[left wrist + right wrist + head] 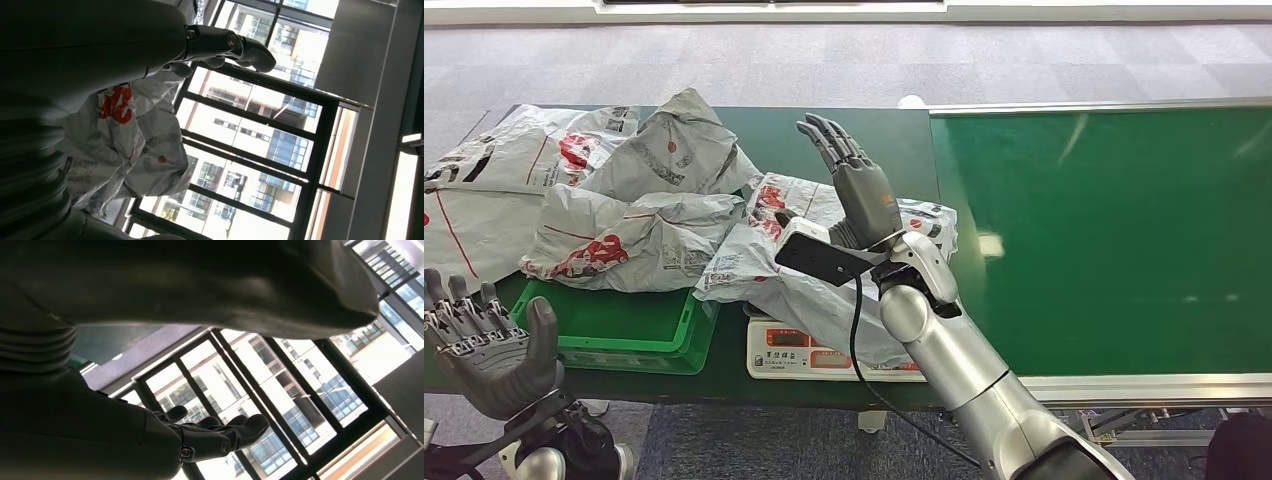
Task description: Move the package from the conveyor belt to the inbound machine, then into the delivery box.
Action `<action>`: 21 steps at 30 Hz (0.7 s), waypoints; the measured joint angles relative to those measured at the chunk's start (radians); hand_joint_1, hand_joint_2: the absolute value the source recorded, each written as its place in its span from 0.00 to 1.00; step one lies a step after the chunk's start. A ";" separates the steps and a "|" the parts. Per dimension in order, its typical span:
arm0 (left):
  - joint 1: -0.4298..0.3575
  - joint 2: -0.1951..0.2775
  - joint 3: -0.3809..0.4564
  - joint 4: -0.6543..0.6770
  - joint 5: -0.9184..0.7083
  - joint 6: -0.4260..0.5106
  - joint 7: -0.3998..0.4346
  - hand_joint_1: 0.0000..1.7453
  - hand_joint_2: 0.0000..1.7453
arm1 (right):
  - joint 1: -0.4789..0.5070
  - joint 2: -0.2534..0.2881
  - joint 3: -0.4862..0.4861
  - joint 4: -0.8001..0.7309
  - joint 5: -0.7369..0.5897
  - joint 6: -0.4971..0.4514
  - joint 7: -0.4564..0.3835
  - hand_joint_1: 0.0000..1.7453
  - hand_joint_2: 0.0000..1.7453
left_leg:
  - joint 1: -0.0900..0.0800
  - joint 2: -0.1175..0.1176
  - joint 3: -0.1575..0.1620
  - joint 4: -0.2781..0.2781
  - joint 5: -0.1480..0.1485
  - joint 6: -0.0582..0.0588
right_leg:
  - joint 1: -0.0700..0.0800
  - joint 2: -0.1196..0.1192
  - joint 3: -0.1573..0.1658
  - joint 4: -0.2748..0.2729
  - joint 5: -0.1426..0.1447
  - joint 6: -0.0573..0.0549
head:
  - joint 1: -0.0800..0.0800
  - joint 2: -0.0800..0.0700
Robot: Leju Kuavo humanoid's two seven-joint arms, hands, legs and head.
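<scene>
Package (824, 290) is lying across the scale-like inbound machine (794, 355), nothing holding it. Right hand (856, 190) is being held above it, fingers spread; left hand (486, 345) empty, spread. A low, central grasp is advised.

Dark green table (864, 140), green crate (614, 335), white scale (799, 358), grey packages (639, 245) piled, possibly overlapping both.

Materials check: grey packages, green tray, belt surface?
Grey packages: thin plastic film, likely poly mailer bags; crumpled, slightly glossy, printed red marks. Green tray: looks like rigid moulded plastic, smooth with a lipped rim. Conveyor belt: smooth green sheet, probably PVC or rubber; shows soft reflections.
</scene>
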 joint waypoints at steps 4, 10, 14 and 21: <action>0.000 0.000 0.000 0.000 0.000 0.000 0.000 0.00 1.00 | 0.000 0.000 0.000 -0.003 0.000 0.000 0.001 0.00 0.00 | 0.000 0.000 0.000 0.000 0.000 0.000 | 0.000 0.000 0.000 0.000 0.000 0.000 | 0.000 0.000; 0.000 0.000 0.000 0.000 0.000 0.000 0.000 0.00 1.00 | 0.000 -0.001 0.000 -0.003 0.000 0.000 0.001 0.00 0.00 | 0.000 0.000 0.000 0.000 0.000 0.000 | 0.000 0.000 0.000 0.000 0.000 0.000 | 0.000 0.000; 0.000 0.001 0.000 0.000 0.000 0.000 0.000 0.00 1.00 | 0.000 -0.002 0.000 -0.003 0.000 0.000 0.001 0.00 0.00 | 0.000 0.000 0.000 0.000 0.000 0.000 | 0.000 0.000 0.000 0.000 0.000 0.000 | 0.000 0.000; 0.000 0.001 0.000 0.000 0.000 0.000 0.000 0.00 1.00 | 0.000 -0.004 0.000 -0.003 0.000 0.000 0.001 0.00 0.00 | 0.000 0.000 0.000 0.000 0.000 0.000 | 0.000 0.000 0.000 0.000 0.000 0.000 | 0.000 0.000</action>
